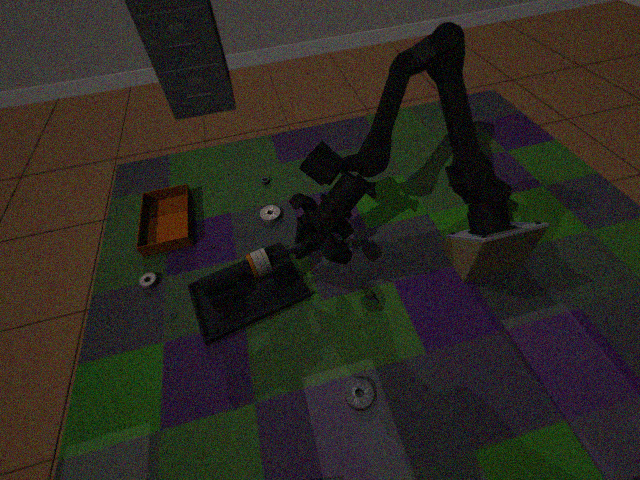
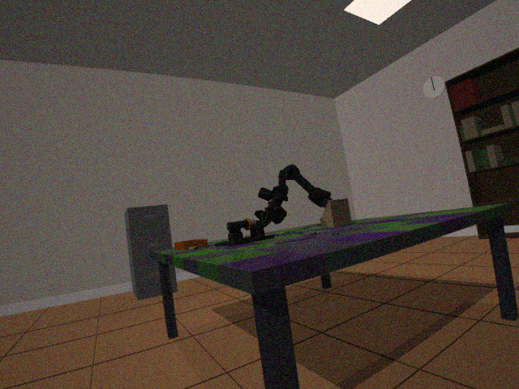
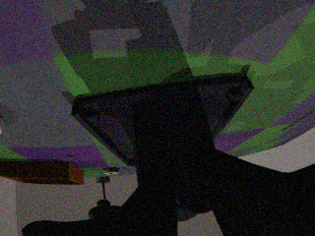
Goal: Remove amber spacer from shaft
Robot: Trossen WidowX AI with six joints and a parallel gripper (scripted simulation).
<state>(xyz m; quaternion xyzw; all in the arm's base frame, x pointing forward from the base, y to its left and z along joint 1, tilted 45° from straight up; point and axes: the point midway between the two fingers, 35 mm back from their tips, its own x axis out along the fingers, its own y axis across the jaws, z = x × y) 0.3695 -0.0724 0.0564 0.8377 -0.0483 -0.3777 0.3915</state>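
Note:
A dark base plate (image 1: 281, 302) (image 3: 115, 130) carries the black housing block (image 2: 234, 234) at one end and a black post (image 2: 256, 232) at the other. A short stack of spacers sits between them: the amber spacer (image 1: 252, 264) (image 2: 250, 224) is on the housing side, with white spacers (image 1: 261, 261) beside it. The black gripper (image 1: 298, 252) (image 2: 259, 217) (image 3: 177, 189) is at the post's outer side, shut on the shaft's end, which the fingers and the darkness mostly hide. The spacers are hidden in the wrist view.
An orange tray (image 1: 173, 224) (image 2: 190, 244) (image 3: 39, 172) stands beyond the plate. Loose pale rings (image 1: 269, 212) (image 1: 147, 280) (image 1: 360, 393) lie around the plate, and a small dark part (image 1: 265, 178) lies farther back. The arm stands on a wedge-shaped base (image 1: 491, 253) (image 2: 340, 212).

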